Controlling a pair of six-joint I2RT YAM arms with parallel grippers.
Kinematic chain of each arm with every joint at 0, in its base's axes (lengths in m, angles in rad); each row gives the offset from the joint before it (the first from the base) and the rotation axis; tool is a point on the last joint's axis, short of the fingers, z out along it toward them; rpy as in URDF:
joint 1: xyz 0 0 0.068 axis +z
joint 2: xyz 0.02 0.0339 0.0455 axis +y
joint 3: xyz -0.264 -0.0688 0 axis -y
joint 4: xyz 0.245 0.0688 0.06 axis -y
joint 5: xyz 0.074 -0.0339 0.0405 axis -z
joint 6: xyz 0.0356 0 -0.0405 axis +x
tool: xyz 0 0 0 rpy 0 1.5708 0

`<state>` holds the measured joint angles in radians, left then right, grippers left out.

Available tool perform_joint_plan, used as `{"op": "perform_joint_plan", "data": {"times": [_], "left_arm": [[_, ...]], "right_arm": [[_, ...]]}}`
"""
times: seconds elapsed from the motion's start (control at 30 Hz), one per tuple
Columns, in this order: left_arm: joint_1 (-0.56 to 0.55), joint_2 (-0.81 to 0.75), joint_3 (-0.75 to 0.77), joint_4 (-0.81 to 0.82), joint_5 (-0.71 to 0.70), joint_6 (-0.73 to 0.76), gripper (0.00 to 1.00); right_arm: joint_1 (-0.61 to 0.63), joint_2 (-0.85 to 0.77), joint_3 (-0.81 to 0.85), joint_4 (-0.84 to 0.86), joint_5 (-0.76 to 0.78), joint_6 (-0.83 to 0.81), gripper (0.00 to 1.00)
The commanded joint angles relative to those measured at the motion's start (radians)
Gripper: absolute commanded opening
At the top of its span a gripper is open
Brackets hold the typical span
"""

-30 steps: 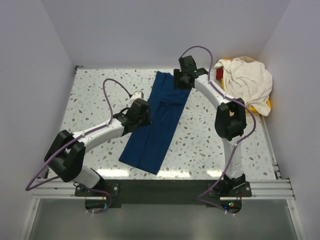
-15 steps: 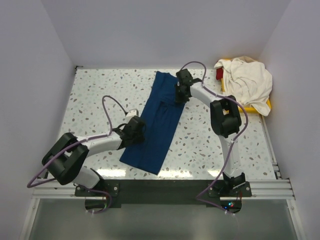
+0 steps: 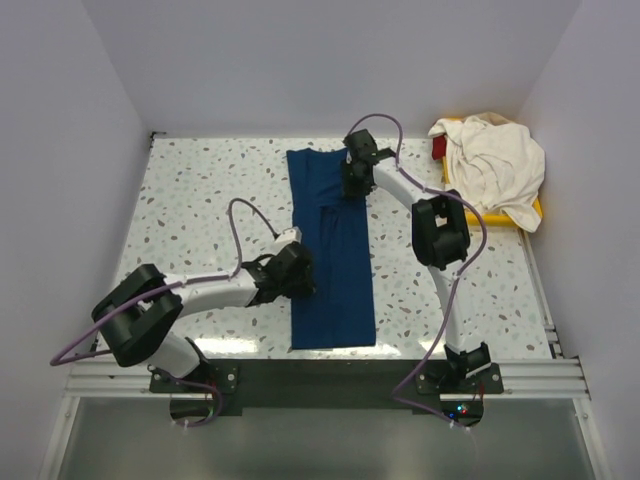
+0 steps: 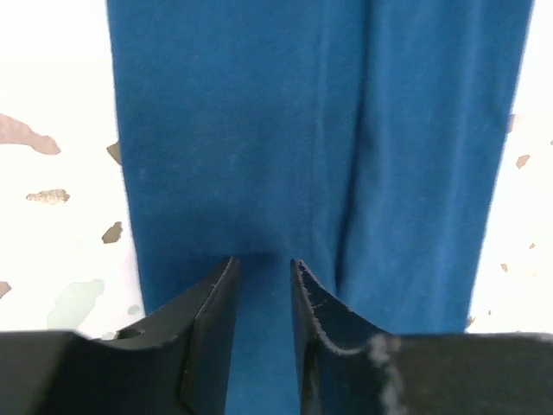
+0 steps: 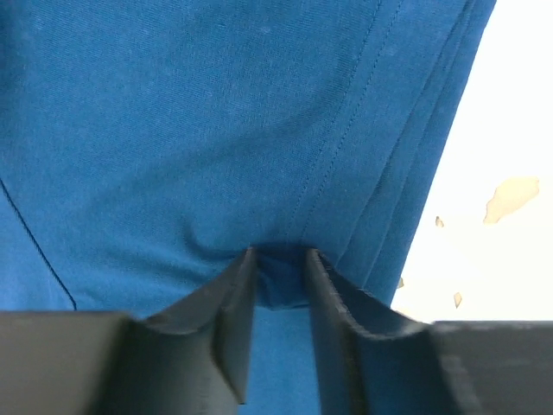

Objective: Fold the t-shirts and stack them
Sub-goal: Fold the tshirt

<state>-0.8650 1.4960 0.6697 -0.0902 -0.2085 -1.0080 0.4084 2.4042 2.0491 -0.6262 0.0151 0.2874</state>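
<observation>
Dark navy blue cloth t-shirt, folded into a long strip, lies straight on speckled surface; left pincer open near its left edge, right pincer open at far end; mid-fold; next: bring one end over the other, tension even.

**Table layout: one shirt centre, one far right**

The folded t-shirt lies lengthwise, near to far, on the middle of the table. The left gripper sits at its left edge, the right gripper at its far end. The crumpled t-shirt lies in the tray at the far right corner.
</observation>
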Motion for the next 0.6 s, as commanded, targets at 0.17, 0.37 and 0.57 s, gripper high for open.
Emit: {"op": "perform_joint_plan", "data": {"times": [0.17, 0.37, 0.57], "left_arm": [[0.232, -0.083, 0.182, -0.073, 0.023, 0.141, 0.4], [0.403, 0.139, 0.479, 0.039, 0.053, 0.324, 0.47], [0.489, 0.406, 0.788, 0.092, 0.122, 0.413, 0.43]], "right_arm": [[-0.002, -0.144, 0.033, -0.03, -0.009, -0.01, 0.47], [0.0, -0.342, -0.181, 0.063, -0.052, 0.091, 0.48], [0.041, -0.456, -0.444, 0.203, -0.107, 0.141, 0.44]]}}
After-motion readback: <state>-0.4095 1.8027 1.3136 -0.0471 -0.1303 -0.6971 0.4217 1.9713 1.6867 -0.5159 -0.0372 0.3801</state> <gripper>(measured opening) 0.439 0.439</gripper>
